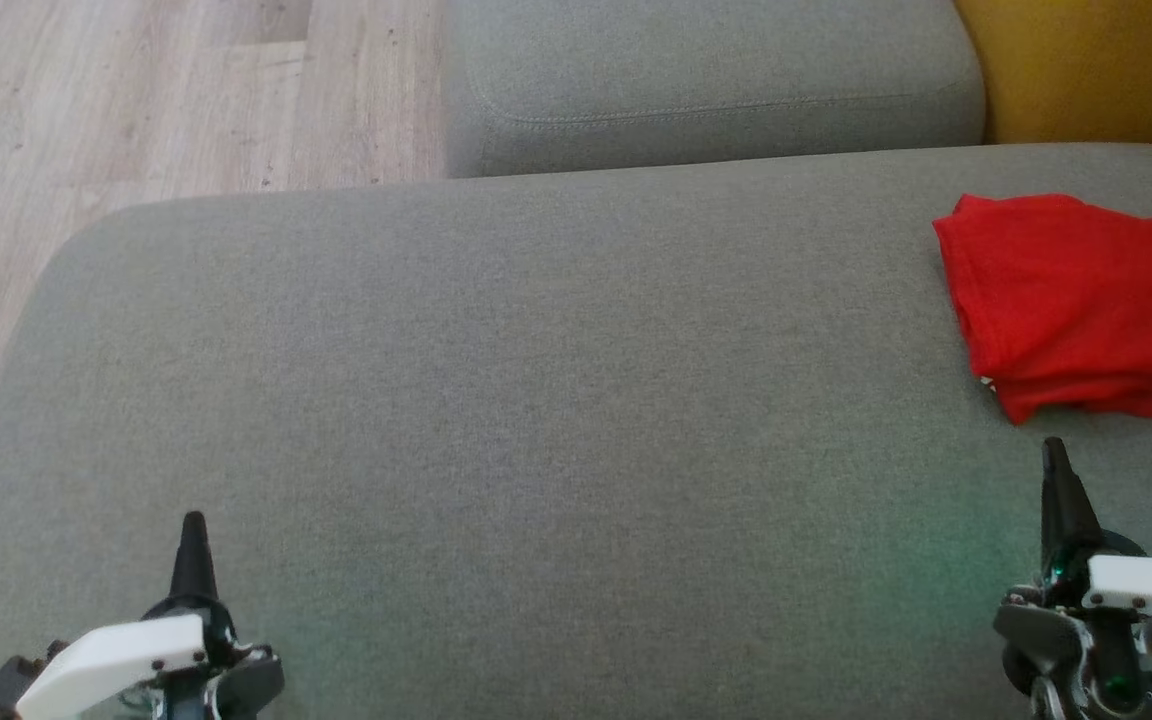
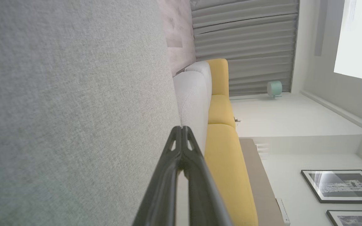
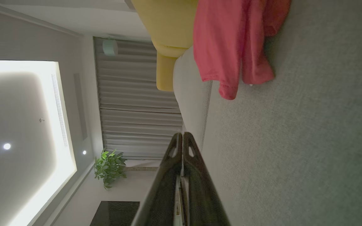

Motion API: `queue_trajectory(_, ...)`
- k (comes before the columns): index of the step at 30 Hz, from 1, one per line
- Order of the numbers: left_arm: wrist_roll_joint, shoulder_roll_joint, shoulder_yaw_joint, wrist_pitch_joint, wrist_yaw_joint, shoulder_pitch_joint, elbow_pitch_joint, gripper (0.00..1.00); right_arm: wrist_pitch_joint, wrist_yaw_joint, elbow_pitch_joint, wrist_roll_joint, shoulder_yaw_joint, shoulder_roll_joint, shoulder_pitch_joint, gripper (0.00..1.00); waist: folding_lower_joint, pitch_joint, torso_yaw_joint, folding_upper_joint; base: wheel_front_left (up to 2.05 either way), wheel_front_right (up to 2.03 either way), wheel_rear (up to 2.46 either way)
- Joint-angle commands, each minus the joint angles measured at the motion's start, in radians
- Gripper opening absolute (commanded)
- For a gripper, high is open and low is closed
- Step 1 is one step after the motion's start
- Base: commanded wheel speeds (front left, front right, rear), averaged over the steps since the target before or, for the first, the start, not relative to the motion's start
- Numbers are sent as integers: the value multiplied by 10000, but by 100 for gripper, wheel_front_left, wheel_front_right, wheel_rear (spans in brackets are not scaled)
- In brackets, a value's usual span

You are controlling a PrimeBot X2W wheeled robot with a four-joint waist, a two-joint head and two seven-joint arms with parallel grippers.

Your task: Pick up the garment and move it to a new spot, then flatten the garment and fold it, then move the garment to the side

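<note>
Apparently finished: garment folded and set aside

Both the right gripper and the left gripper are pinched closed and empty over the grey sofa seat. The red garment lies folded just ahead of the right gripper. I judge nothing more needs doing. Beyond it sits a yellow cushion, and nothing obstructs.
</note>
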Motion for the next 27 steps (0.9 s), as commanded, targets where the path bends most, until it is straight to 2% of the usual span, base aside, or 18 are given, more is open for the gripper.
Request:
queue_trajectory(1, -337, 63, 457, 117, -129, -695, -292, 0, 139, -7, -366, 408, 104, -91, -598, 0, 0, 25, 2, 0, 0, 0, 0)
queue_trajectory(9, -1081, 58, 632, 317, -255, -863, -272, 0, 337, -7, -380, 1226, 24, -93, -757, 0, 0, 110, 8, 0, 0, 0, 0)
queue_trajectory(27, -1054, 35, 664, 343, -255, -865, -272, 0, 347, -7, -379, 1215, 11, -84, -759, 0, 0, 110, 8, 0, 0, 0, 0)
